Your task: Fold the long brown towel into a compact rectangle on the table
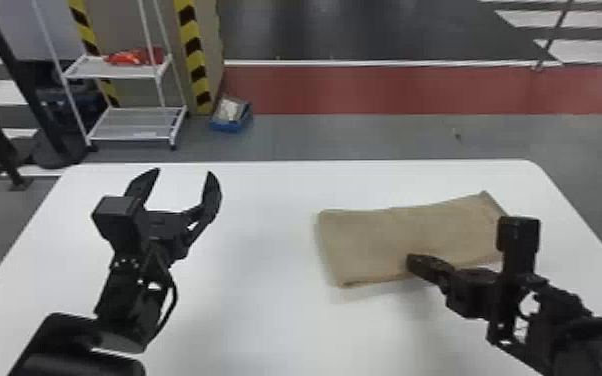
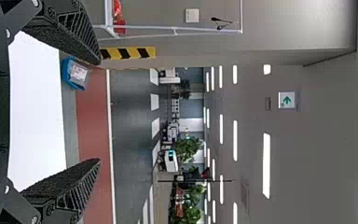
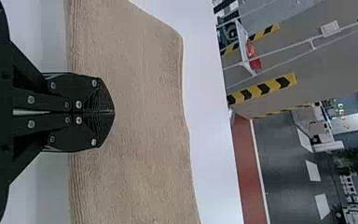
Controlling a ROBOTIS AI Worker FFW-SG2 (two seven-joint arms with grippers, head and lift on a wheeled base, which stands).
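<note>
Fingers (image 1: pixel 427 266) of right gripper (image 1: pixel 411 262) meet over towel (image 1: pixel 390 237) (left gripper (image 1: pixel 184 172) gapes wide).

1 white table (image 1: pixel 265 320) with rounded far corners carries 1 folded brown towel (image 1: pixel 390 237) on its right half.

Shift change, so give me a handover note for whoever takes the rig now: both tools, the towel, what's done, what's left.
Left tool: open and empty, over the left part of the table, away from the towel.
Right tool: fingers shut together at the towel's near edge; whether they pinch any cloth, I can't tell.
Towel: flat on the table's right half, wider than deep, slightly skewed.
Done: it looks folded into a layered strip.
Left: probably a fold across its length, then squaring the edges.
</note>
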